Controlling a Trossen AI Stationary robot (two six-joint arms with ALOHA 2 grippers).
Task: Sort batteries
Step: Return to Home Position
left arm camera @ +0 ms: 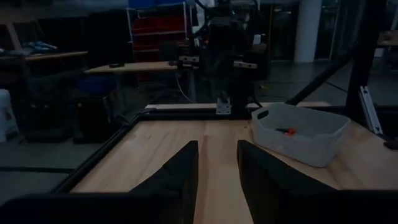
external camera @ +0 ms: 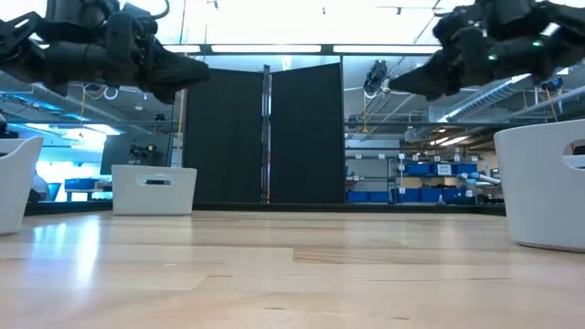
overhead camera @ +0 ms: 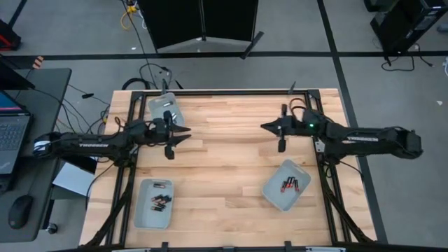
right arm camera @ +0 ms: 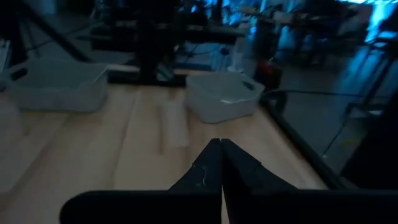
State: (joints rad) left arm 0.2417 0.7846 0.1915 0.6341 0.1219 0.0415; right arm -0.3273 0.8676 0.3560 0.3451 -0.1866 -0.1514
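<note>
Several small dark batteries (overhead camera: 159, 201) lie in the pale grey tray (overhead camera: 143, 213) at the table's near left. More batteries with red ends (overhead camera: 290, 185) lie in the tilted pale grey tray (overhead camera: 274, 192) at the near right; one of them (left arm camera: 286, 131) shows in the left wrist view. My left gripper (overhead camera: 187, 131) (left arm camera: 217, 165) hovers open above the table's left half, pointing right. My right gripper (overhead camera: 263, 127) (right arm camera: 221, 152) hovers shut above the right half, pointing left. Both are high above the wood in the low view, left (external camera: 203, 66) and right (external camera: 393, 89).
A third pale grey tray (overhead camera: 166, 108) (right arm camera: 224, 96) stands at the far left, just behind my left arm; I see nothing in it. Bare wood (overhead camera: 224, 168) lies between the two grippers. A black frame rims the table. A desk with a laptop (overhead camera: 10, 136) stands off to the left.
</note>
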